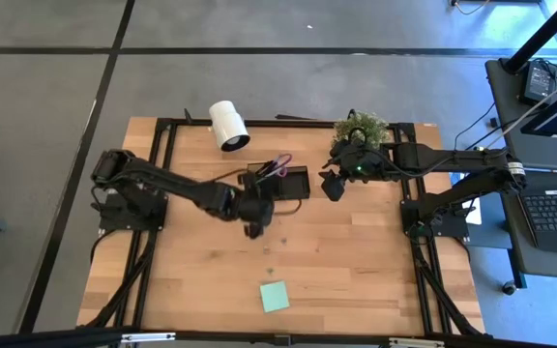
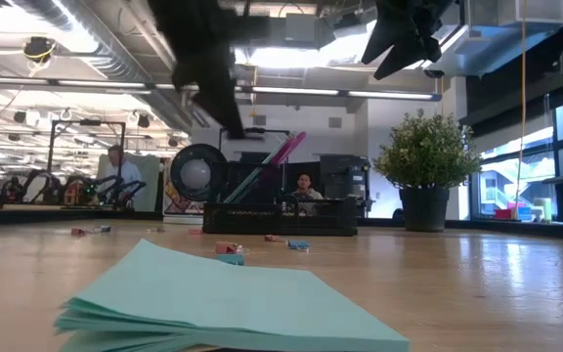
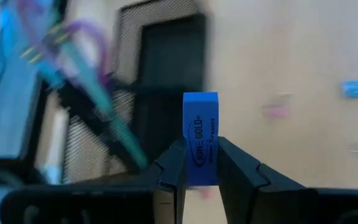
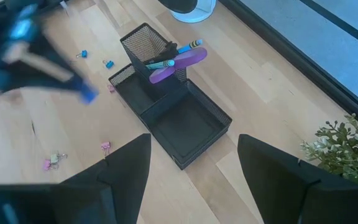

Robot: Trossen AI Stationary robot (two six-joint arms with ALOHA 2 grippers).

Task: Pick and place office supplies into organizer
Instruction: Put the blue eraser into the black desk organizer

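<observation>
Gripping a blue eraser, left pincer hovers at organizer's seven o'clock, probably above worktop, right pincer spread wide at three o'clock.

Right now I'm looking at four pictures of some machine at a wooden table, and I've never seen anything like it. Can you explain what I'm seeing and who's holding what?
It is a robot with two dark jointed arms at a wooden table. Each arm ends in a two-fingered tool.

One picture looks straight down on the table. One looks level across the tabletop into the room behind. The other two come from cameras on each arm's wrist.

The left tool is shut on a small blue eraser, lifted above the wood close to the black mesh organizer. The right tool is open and holds nothing; it hangs just past the organizer's other end.

Purple-handled scissors and pens already stand in the organizer's taller section. On the table also lie a mint-green sticky pad, small clips, a white cylinder and a small plant.
</observation>
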